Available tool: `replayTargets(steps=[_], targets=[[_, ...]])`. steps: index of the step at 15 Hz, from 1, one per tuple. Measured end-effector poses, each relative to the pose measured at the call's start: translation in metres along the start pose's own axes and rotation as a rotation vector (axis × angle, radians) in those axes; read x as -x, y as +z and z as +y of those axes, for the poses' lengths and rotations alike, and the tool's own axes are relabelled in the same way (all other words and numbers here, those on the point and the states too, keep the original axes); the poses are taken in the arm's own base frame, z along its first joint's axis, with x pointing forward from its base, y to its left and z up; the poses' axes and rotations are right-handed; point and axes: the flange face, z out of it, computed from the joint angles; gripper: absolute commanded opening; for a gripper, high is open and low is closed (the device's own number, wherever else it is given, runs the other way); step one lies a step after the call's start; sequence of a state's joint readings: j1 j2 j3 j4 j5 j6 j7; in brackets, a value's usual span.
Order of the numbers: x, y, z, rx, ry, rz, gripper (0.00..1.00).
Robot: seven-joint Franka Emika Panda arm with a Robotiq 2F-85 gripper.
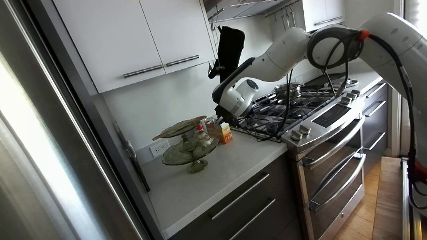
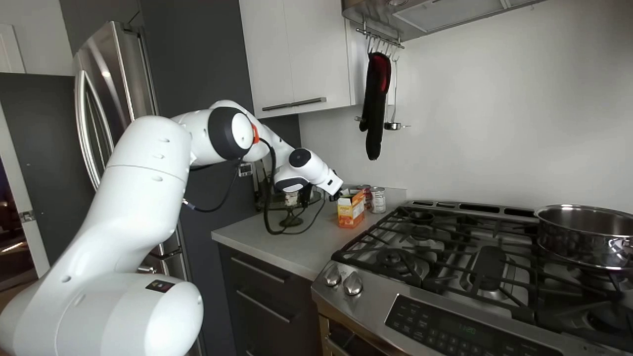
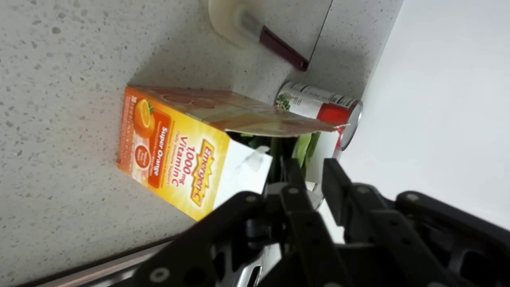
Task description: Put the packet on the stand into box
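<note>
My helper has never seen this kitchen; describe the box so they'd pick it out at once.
Find the stove, then the pale counter that meets its side. There, close to the stove, stands an open orange-and-yellow box, near two cans. Unlike them, it is flat-sided and marked "Emergen-C".

The orange box (image 2: 350, 212) sits open near the green stand (image 1: 188, 151).
</note>
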State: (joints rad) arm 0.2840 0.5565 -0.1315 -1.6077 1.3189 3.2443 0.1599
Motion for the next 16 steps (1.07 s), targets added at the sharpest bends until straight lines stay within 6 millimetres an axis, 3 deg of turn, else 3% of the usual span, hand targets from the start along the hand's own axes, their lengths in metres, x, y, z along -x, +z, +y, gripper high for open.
replayTargets(steps=[6, 13, 16], targets=[[-0.023, -0.028, -0.037, -0.057, 0.056, 0.0, 0.98], [-0.05, -0.056, -0.044, 0.03, -0.033, -0.081, 1.0], [-0.052, -0.074, -0.057, 0.036, -0.118, -0.114, 1.0]])
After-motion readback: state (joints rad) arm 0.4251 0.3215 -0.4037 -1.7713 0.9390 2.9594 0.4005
